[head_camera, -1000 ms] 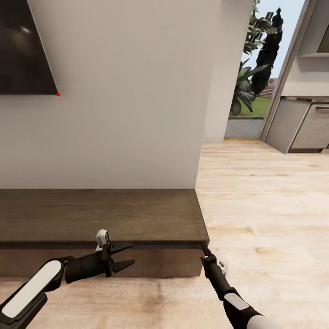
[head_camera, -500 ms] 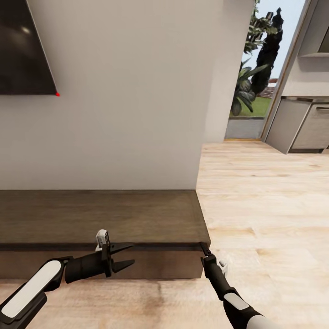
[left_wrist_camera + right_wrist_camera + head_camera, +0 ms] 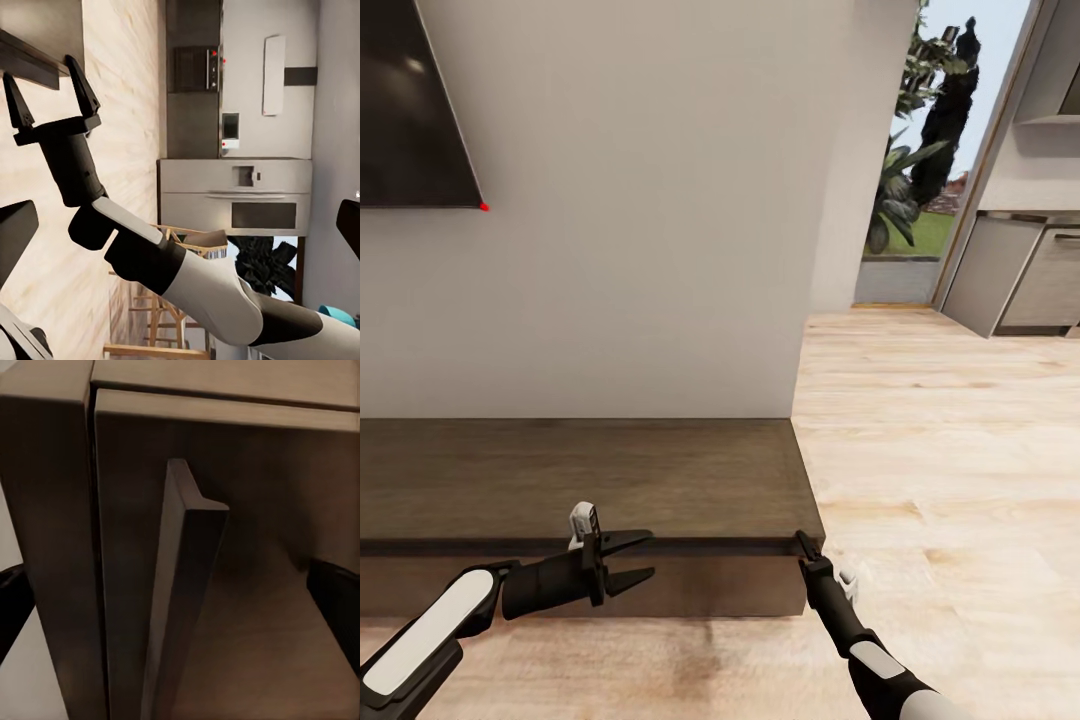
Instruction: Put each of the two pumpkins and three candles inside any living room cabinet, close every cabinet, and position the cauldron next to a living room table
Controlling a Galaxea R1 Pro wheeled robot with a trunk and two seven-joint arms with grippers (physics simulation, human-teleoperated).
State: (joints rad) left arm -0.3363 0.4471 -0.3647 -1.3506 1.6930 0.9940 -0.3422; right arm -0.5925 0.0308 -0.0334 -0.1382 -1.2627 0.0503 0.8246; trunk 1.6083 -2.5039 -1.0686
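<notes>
Since the frame one second earlier, the cabinet (image 3: 590, 480) sat slightly lower in the head view and its right front corner had shifted a little rightward, while the screen and kitchen units hardly shifted; both arms held nearly the same places. One cabinet was visible: a low, long dark-brown unit against the pale wall (image 3: 650, 220), its front panel in shadow. One dark screen (image 3: 410, 100) hung on the wall above it, with one red dot at its lower corner. The left gripper (image 3: 638, 558) hovered in front of the cabinet's upper front edge, its two black fingers spread moderately apart with nothing between them. The right gripper (image 3: 801, 541) was pressed up at the cabinet's right front corner, just under the top board; in the head view its tips were too small to judge. The left wrist view showed the right gripper (image 3: 51, 91) with two fingers clearly parted, tips near the cabinet edge. The right wrist view looked close onto dark wood panels with one narrow vertical seam (image 3: 97, 585) and a thin angled slat (image 3: 184, 585); whether anything was pinched could not be told. Light plank floor (image 3: 940, 450) extended to the right toward one glazed opening (image 3: 920, 170) and grey kitchen units (image 3: 1020, 270).
</notes>
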